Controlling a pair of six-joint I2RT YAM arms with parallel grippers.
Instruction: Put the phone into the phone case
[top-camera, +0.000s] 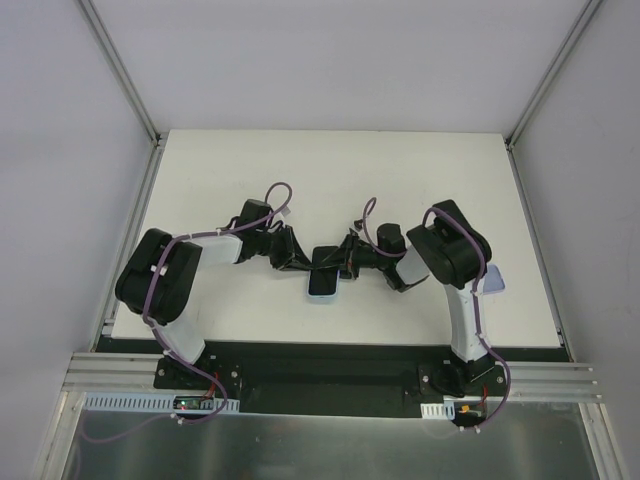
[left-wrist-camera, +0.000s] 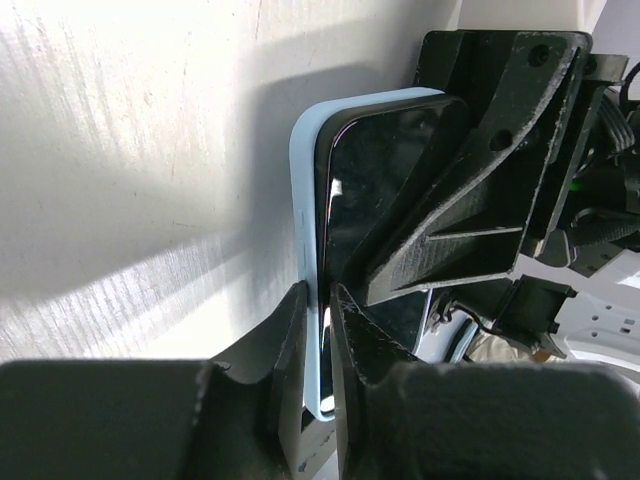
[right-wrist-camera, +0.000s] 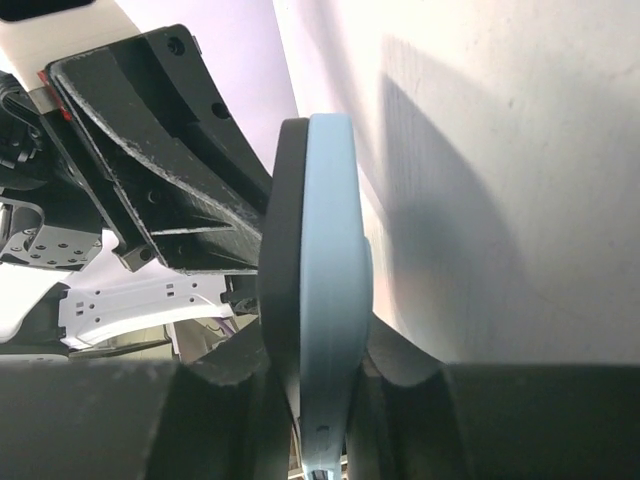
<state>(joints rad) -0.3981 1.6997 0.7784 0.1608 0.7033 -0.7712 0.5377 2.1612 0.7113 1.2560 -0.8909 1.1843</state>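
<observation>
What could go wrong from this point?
The left gripper pinches only a narrow edge of the phone case, so it might slip. In the right wrist view the phone seems to stand proud of the case; releasing now may leave it unseated. The right gripper sits close by; the two could collide.

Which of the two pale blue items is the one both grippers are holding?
The light blue phone case, dark phone against it, pinched by left gripper and right gripper. The other pale item lies beside the right arm.
</observation>
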